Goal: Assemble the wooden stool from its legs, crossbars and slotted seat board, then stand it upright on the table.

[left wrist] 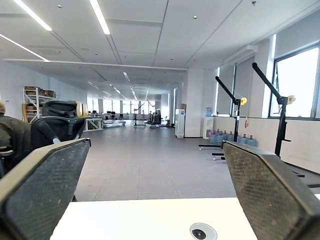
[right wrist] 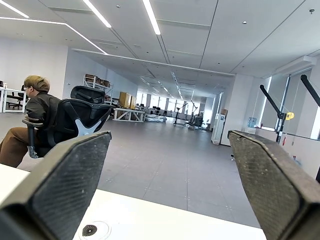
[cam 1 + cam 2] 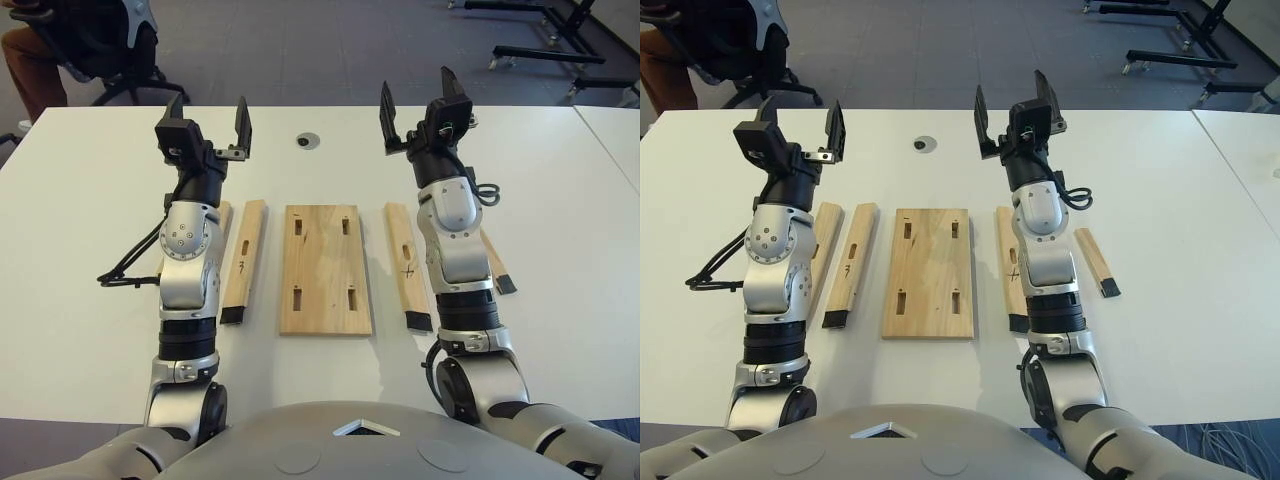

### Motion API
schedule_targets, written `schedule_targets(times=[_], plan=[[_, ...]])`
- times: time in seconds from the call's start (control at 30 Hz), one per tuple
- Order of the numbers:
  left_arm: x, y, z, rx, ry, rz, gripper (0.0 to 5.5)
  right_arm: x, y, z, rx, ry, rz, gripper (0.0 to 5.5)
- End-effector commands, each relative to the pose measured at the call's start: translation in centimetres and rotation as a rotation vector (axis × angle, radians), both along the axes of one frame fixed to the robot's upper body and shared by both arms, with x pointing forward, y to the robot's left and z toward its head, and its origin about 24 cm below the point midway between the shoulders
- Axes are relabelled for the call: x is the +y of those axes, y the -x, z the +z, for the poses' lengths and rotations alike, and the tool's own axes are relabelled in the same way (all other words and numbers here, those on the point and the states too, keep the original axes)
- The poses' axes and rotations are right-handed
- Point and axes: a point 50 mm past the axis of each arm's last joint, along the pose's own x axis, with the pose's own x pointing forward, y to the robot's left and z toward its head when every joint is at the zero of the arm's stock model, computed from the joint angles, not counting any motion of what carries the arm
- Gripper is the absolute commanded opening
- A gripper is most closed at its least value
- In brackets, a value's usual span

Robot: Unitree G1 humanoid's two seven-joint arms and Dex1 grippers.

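The slotted seat board [image 3: 325, 268] lies flat at the table's middle, with several slots cut in it. Left of it lies a wooden leg [image 3: 245, 258] with a dark end; a second piece [image 3: 223, 214] is mostly hidden under my left arm. On the board's right lies another leg [image 3: 408, 262], and a shorter bar [image 3: 496, 262] pokes out from under my right arm. My left gripper [image 3: 208, 118] is raised above the table's far half, open and holding nothing. My right gripper [image 3: 420, 100] is held up the same way, open, facing the room [image 2: 165, 185].
A round cable grommet [image 3: 307, 141] sits in the white table [image 3: 80, 220] beyond the board. Another table [image 3: 620, 130] adjoins on the right. A black office chair [image 3: 110, 40] stands behind the far left edge, and wheeled stands [image 3: 540, 40] at the far right.
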Motion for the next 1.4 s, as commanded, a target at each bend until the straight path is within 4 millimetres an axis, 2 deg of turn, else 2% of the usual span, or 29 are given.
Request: schedule_targets(times=[0.03,0.4,0.83,1.1,1.3,1.37,1.4], plan=[[-0.2,-0.2,0.4,-0.004,-0.006,-0.020,4.81,0.2,0.2,-0.2,0.012,0.003,0.002,4.31],[0.4,0.1,0.3,-0.018,0.006,0.032,4.81,0.5,-0.1,0.1,0.007,0.014,0.026,4.31],[0.1,-0.6,0.8,-0.023,-0.027,0.003,4.81,0.7,0.3,-0.2,0.004,0.003,0.001,4.31],[0.9,-0.3,0.8,-0.026,-0.018,0.053,4.81,0.7,-0.2,0.3,-0.003,0.002,0.012,4.31],[1.3,0.4,0.6,-0.025,-0.026,0.093,4.81,-0.1,0.1,-0.1,0.095,-0.076,0.009,4.31],[1.7,1.1,0.6,-0.032,-0.044,0.131,4.81,-1.3,0.6,-0.4,0.152,-0.075,0.011,4.31],[1.9,1.6,0.6,-0.033,-0.050,0.156,4.81,-2.8,1.1,-0.7,0.201,-0.063,0.002,4.31]])
